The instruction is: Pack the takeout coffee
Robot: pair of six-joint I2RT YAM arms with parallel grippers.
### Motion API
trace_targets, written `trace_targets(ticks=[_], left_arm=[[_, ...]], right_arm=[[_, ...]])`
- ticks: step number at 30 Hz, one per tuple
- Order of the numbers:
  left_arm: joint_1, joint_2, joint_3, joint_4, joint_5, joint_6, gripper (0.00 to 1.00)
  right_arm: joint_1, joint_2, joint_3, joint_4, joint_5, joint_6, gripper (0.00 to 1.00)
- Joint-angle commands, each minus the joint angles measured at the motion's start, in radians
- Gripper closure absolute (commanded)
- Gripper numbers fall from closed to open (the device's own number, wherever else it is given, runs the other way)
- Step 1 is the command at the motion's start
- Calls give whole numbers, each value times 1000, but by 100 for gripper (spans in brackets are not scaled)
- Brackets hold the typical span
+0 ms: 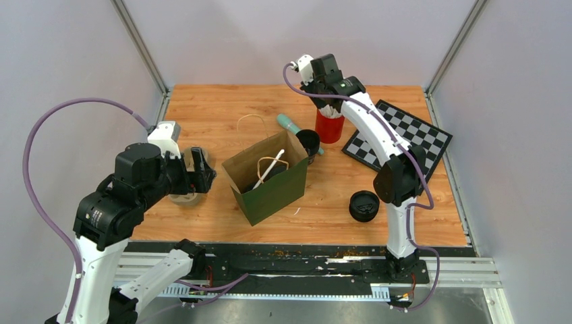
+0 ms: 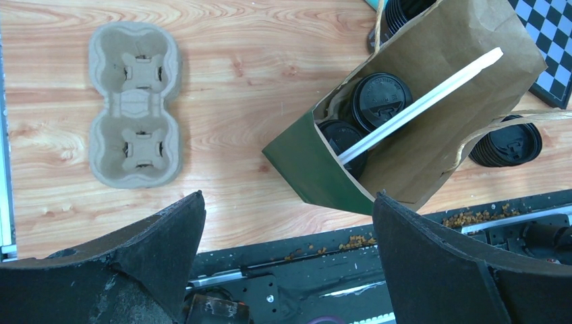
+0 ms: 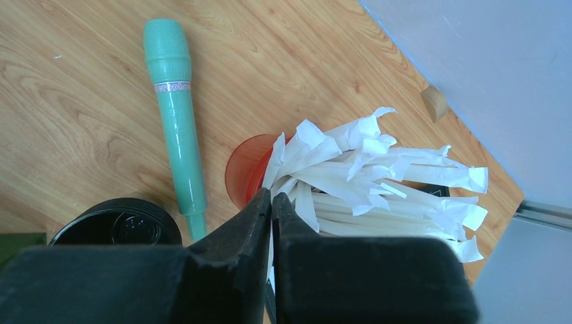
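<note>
Wooden table (image 1: 202,108): your right gripper (image 3: 272,197), stretched toward the far edge, is clenched among straws (image 3: 364,169) in the red cup (image 3: 243,170); left gripper (image 2: 289,200) hangs released near the bag (image 2: 445,135).

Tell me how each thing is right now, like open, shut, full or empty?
Bag, open, upright, two lidded cups and one straw inside.
Carrier, empty, lying flat.
Red cup, upright, full of wrapped straws.
Left gripper, open, holding nothing.
Right gripper, shut on a straw in the red cup.
Teal pen, lying flat.
</note>
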Motion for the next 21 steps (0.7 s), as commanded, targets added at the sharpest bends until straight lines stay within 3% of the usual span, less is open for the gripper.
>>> trace_targets(ticks=[1, 3, 6, 21], left_arm=[[-3, -7, 14, 16, 10, -11, 0], [-2, -8, 14, 17, 12, -13, 0], [-3, -8, 14, 20, 16, -14, 0], [-3, -15, 11, 22, 26, -12, 0]], right_arm=[[7, -72, 58, 41, 7, 17, 91], [7, -82, 57, 40, 19, 15, 89], [7, -89, 57, 28, 15, 4, 100], [10, -156, 85, -1, 1, 34, 100]])
